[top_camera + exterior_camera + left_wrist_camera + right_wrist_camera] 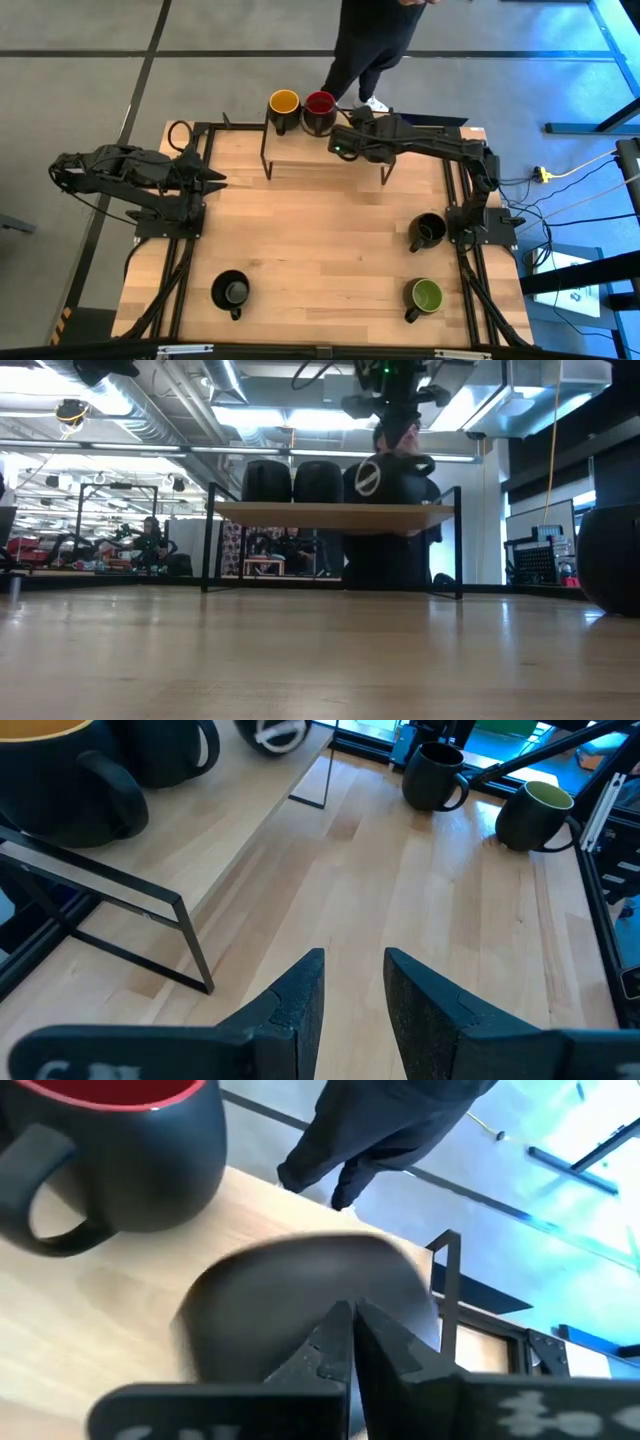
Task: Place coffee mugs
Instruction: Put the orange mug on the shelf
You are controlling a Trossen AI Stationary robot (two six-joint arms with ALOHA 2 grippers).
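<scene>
1. Your right gripper [352, 118] hangs over the wooden shelf [300, 160] at the table's far edge, fingers pressed together above a dark mug [300, 1305] just right of the red-lined mug [320, 105]; whether they pinch its rim, you cannot tell.
2. You see the yellow-lined mug [284, 104] touching the red one's left side.
3. Your left gripper [212, 180] waits at the left, fingers apart, holding nothing.
4. You have three mugs on the table [320, 260]: a black mug [428, 230] at right, a green-lined mug [425, 296] near right, another black mug [231, 291] near left.

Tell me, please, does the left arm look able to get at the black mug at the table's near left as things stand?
Probably yes: the left tool is empty, and bare table lies between it and that black mug.
</scene>
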